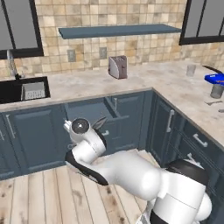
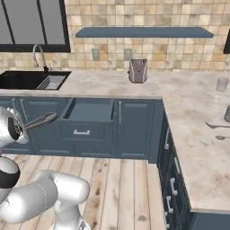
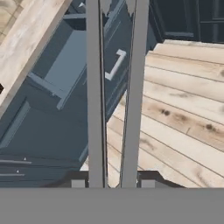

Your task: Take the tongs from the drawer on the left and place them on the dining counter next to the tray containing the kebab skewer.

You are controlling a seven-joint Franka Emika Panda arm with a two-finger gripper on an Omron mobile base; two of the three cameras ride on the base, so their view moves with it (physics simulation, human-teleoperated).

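Grey tongs (image 3: 113,96) gripped by claw (image 3: 113,183); drawer (image 2: 90,110) open.

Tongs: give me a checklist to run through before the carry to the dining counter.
1. Tongs held in the end effector, two arms running out between the fingertips: ok.
2. Tongs lifted out of the drawer: ok.
3. Drawer closed: not ok, it stands pulled out.
4. Floor in front of the cabinets free for driving: ok.
5. Blue tray located, at the right edge of the left base view: ok.
6. Free spot beside the tray: cannot tell.
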